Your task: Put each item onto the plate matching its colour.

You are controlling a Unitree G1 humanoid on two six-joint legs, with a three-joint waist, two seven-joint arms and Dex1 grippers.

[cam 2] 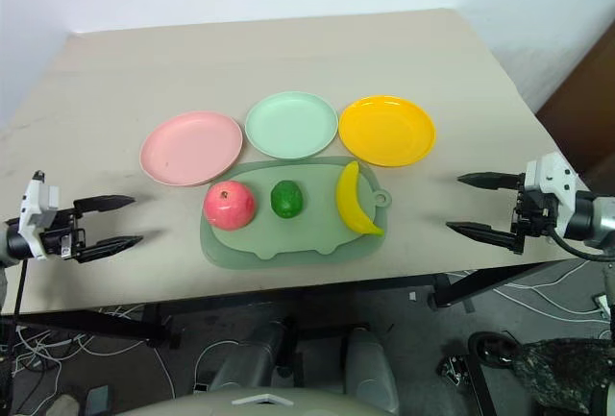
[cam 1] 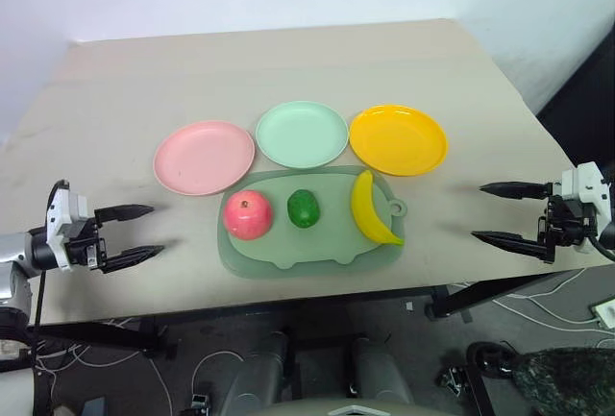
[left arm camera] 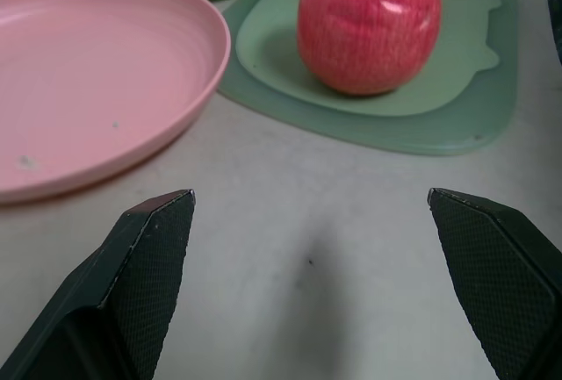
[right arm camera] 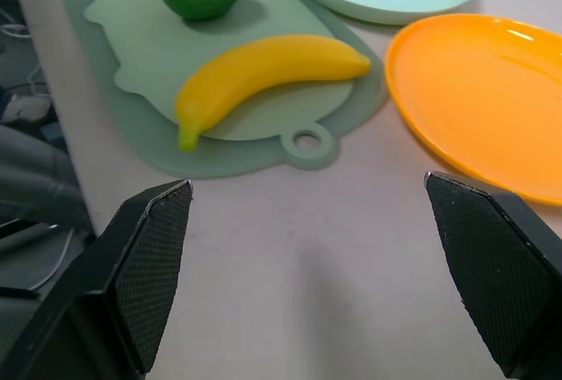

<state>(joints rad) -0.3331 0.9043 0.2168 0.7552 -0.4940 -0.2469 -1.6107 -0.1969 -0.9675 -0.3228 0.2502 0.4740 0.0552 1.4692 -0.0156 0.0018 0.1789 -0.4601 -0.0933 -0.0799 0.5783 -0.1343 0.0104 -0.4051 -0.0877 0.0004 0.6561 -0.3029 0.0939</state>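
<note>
Ideally, with both grippers' jaws wide and empty, the left gripper (cam 1: 133, 234) should straddle the apple (cam 1: 248, 214) squarely before lifting toward the pink plate (cam 1: 203, 156).

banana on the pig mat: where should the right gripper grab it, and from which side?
Judging by its pose, grip the banana across its thick middle, coming from above on the robot's right. It lies flat on the green mat, running near-to-far, so its narrow width suits open jaws, while the tapered ends would likely slip. The right gripper is open and nearest; the yellow-orange plate sits just beyond.
</note>
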